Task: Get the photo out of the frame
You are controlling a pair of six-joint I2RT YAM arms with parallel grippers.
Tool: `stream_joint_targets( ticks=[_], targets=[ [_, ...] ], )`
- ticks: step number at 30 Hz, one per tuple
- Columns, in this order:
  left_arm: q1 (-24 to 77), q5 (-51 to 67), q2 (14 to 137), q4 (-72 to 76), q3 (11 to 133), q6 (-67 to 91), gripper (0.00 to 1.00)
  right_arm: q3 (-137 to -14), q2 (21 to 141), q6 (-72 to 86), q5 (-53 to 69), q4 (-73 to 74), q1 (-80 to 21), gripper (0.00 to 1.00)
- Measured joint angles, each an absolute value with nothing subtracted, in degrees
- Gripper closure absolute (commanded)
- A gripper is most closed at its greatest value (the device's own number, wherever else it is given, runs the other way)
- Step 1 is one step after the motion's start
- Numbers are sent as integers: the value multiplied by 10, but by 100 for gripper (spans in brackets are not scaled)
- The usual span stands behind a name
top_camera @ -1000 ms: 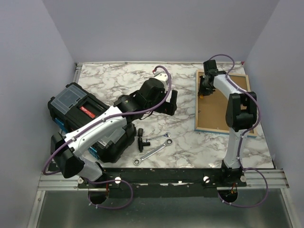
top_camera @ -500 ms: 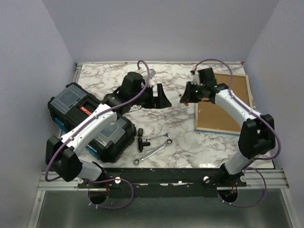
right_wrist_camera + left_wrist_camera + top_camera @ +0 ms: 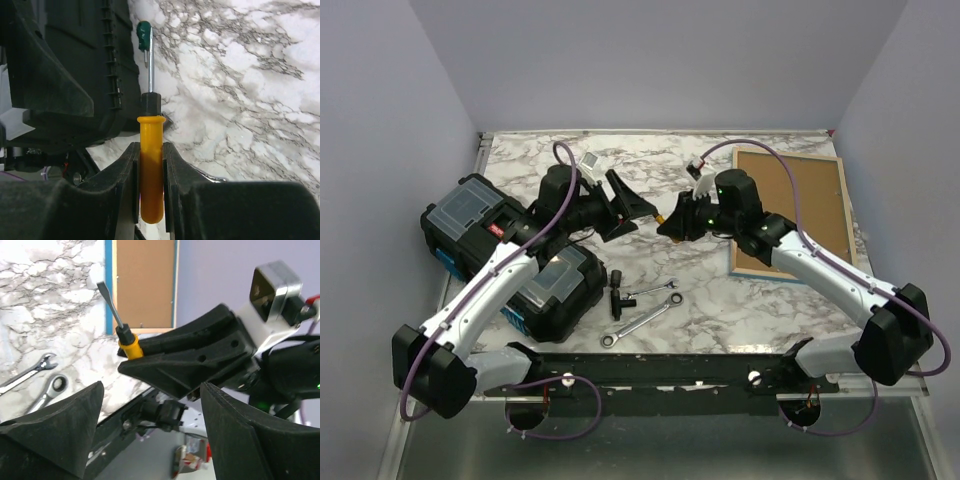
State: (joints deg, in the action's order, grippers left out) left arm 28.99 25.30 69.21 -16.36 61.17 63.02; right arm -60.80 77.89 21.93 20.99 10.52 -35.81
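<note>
The frame (image 3: 805, 195) lies back-up at the table's far right, a brown board inside a turquoise border; the left wrist view shows the frame (image 3: 145, 285) too. The photo is hidden. My right gripper (image 3: 672, 222) hangs over the middle of the table, left of the frame, shut on a yellow-handled flat screwdriver (image 3: 151, 170) whose shaft points away from the jaws. My left gripper (image 3: 636, 208) faces it from the left, open and holding nothing, with the screwdriver (image 3: 126, 342) and the right gripper's fingers (image 3: 190, 360) just beyond its own fingertips.
A black toolbox (image 3: 510, 255) with a clear-lidded compartment sits at the left. Two wrenches (image 3: 642, 308) and a small black tool (image 3: 617, 292) lie near the front middle. Lavender-grey walls close in the table on three sides.
My right gripper left the frame's far left corner and swung left to mid-table with the screwdriver. The left arm turned its gripper toward it, jaws narrowing a little.
</note>
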Motion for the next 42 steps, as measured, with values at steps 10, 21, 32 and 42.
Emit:
stream_joint_targets(
  ticks=[10,21,32,42],
  targets=[
    [263,272,701,-99,573,776,37,-556,728,231,209,27,-397,99],
    [263,276,721,-20,546,842,93,-557,725,229,208,6,-413,99],
    [256,272,718,17,518,894,100,-547,715,255,153,-10,-427,33],
    [251,268,686,128,447,1052,100,-436,620,353,32,-149,-479,35]
  ],
)
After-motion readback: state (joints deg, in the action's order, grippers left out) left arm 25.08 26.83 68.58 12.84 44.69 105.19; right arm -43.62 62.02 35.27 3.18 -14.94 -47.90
